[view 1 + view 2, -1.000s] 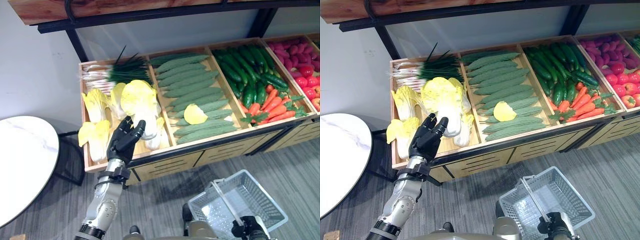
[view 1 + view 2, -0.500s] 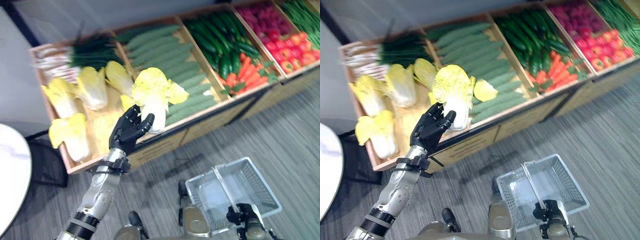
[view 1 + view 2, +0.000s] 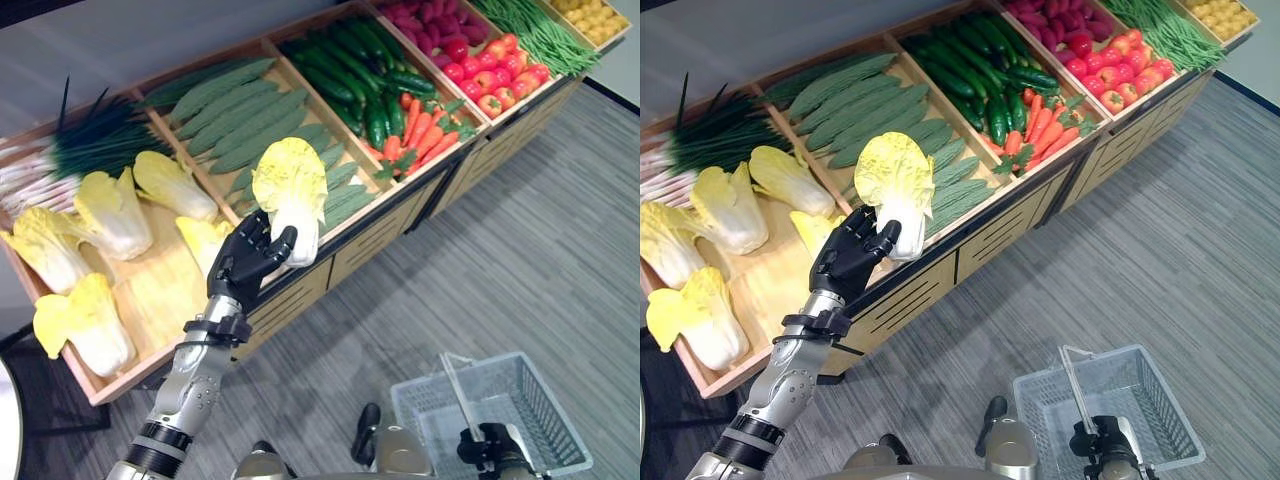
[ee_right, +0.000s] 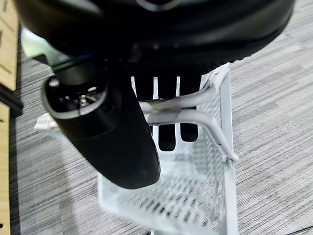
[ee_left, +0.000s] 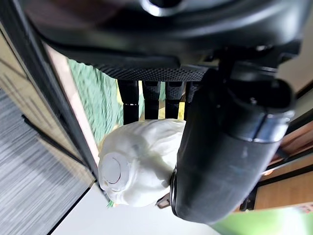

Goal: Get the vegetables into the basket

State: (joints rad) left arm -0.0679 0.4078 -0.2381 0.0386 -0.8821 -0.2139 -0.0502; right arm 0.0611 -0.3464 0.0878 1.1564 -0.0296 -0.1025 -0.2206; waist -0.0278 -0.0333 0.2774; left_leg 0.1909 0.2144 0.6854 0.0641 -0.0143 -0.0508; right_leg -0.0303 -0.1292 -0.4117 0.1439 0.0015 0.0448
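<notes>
Left eye view: left robot hand (image 3: 245, 268) holds a napa cabbage (image 3: 289, 190) by its white stem, lifted above the front edge of the produce shelf (image 3: 390, 225). Basket (image 3: 520, 405) sits low on the right, well apart, empty.

Right eye view: same; more cabbages (image 3: 725, 205) lie in the crate.

Left wrist view: fingers (image 5: 146, 100) and thumb wrap the cabbage stem.

Right wrist view: right robot hand (image 4: 122, 132) is curled round the basket handle (image 4: 178, 105).

Progress: pick done, transfer and drop remain. Nothing in the basket yet.

Silver-grey arm (image 3: 190, 385), black-fingered robot hand (image 3: 245, 265)
</notes>
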